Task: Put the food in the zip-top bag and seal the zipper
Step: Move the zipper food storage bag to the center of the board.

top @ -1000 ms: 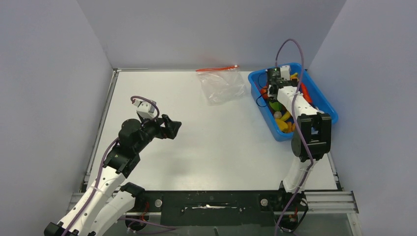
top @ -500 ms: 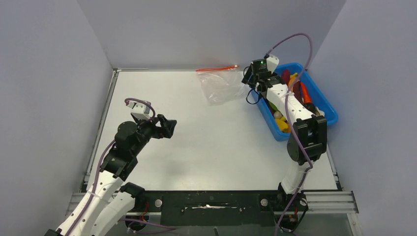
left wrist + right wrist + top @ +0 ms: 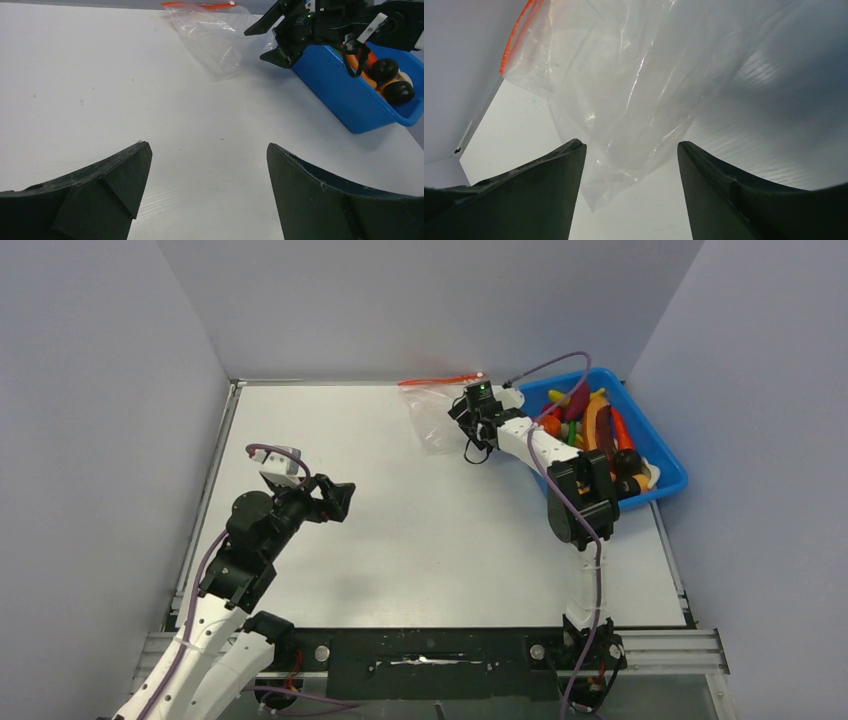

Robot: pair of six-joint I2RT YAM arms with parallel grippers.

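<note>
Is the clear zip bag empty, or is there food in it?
Empty. The zip-top bag lies see-through on the table, nothing inside in the right wrist view; the food sits in the blue tray.

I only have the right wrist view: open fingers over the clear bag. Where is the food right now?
Observer: All the food I can see sits in the blue tray, just right of the zip-top bag.
Operator: What is the left arm doing?
Observer: The left gripper is open over the left half of the table, well apart from the bag.
Operator: Where does the zipper lie on the table?
Observer: The zipper runs along the bag's far edge, by the back wall.
</note>
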